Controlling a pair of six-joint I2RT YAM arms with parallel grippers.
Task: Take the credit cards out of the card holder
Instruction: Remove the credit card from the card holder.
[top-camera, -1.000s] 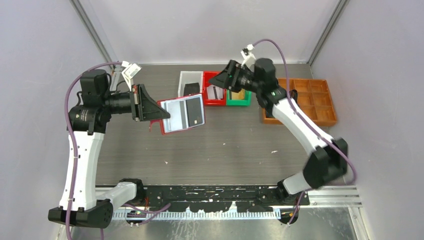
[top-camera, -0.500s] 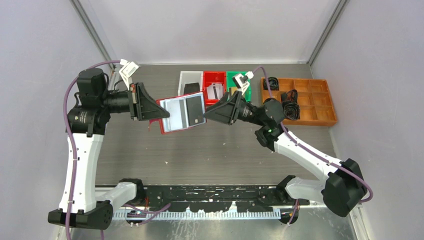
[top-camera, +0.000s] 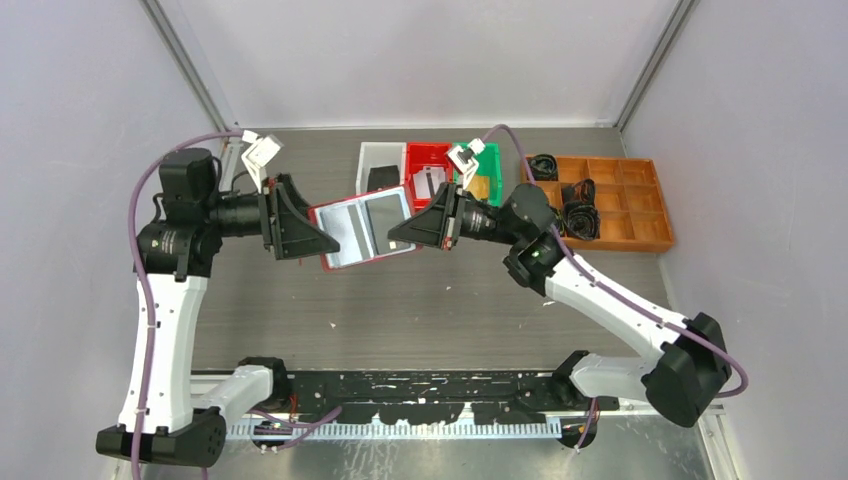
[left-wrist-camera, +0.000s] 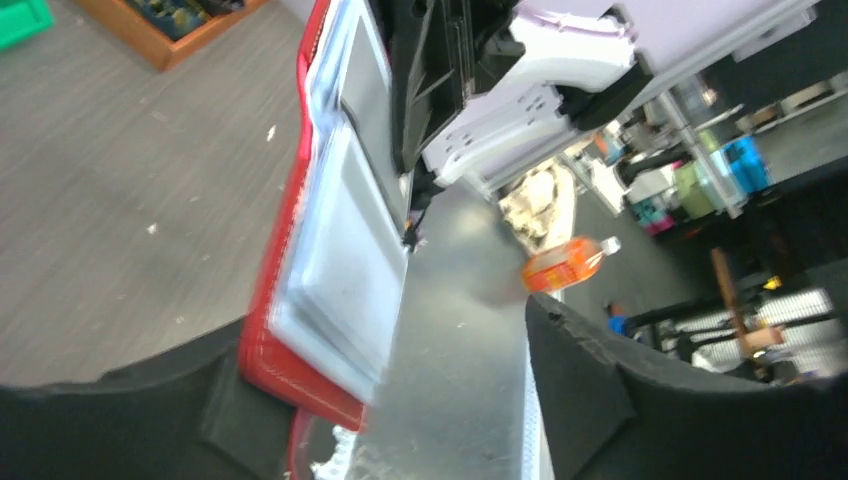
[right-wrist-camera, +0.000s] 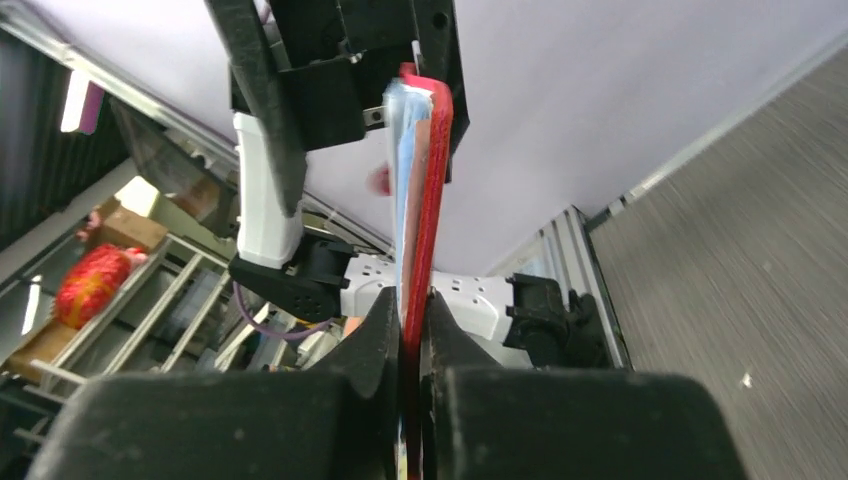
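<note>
Found the card holder (top-camera: 350, 235) aloft above the table (top-camera: 450, 300), open, spanning the gap between both arms, with a dark credit card (top-camera: 384, 216) in its pocket. Saw the right gripper (right-wrist-camera: 411, 305) pinched tight on the red cover's edge, not plainly on a card. Saw the left gripper (left-wrist-camera: 385, 325) spread, one finger against the red back, the other clear of the pale pages. Judged the hold one-sided and liable to droop, twist or slip from so thin a nip. Feared, too, dragging the whole holder along instead of drawing a card free, or spilling cards onto the table.
</note>
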